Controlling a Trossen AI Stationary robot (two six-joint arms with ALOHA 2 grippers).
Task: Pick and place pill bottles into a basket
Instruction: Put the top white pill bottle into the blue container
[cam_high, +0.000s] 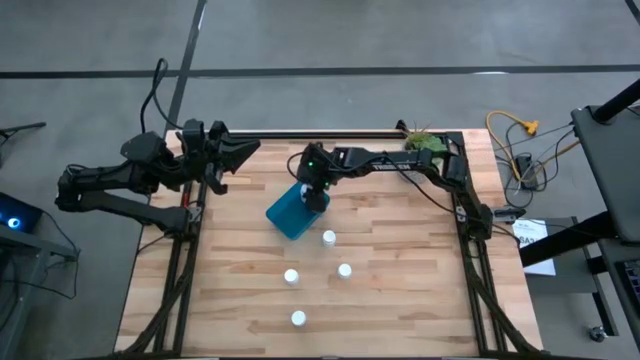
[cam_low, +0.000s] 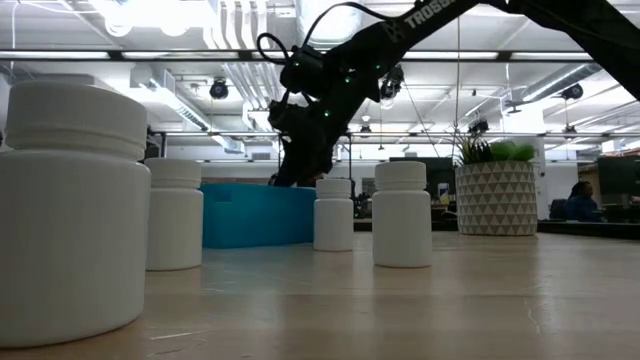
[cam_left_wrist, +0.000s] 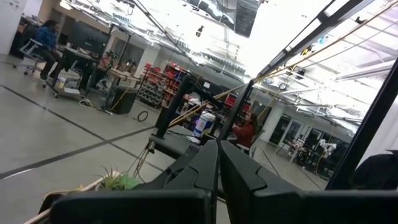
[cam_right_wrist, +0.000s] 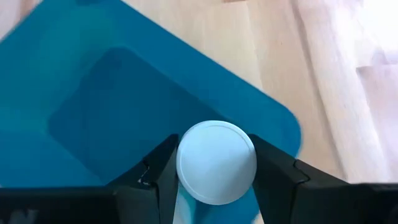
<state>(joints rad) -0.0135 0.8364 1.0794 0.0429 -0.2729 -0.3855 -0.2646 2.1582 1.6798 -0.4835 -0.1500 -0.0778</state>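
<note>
The teal-blue basket (cam_high: 290, 214) stands on the table left of centre; it also shows in the low view (cam_low: 250, 214). My right gripper (cam_high: 316, 197) is over the basket's right corner, shut on a white pill bottle (cam_right_wrist: 216, 162). Several more white bottles stand upright on the table nearer the front; in the low view they stand in a row, one of them close by (cam_low: 402, 213). My left gripper (cam_high: 228, 158) is shut and empty above the table's far left corner. My right gripper pinches the bottle between its two fingers (cam_right_wrist: 160, 175), one on each side of the bottle just below its round cap (cam_right_wrist: 186, 186). The fingers come from above, pointing down. The bottle is upright over the basket's inside (cam_right_wrist: 112, 106), near a corner; its base is hidden.
A white patterned pot with a green plant (cam_high: 424, 140) stands at the table's far right corner, also in the low view (cam_low: 497, 198). A dark rail runs along the far edge (cam_high: 320, 133). Bare wood lies at the table's right and near left.
</note>
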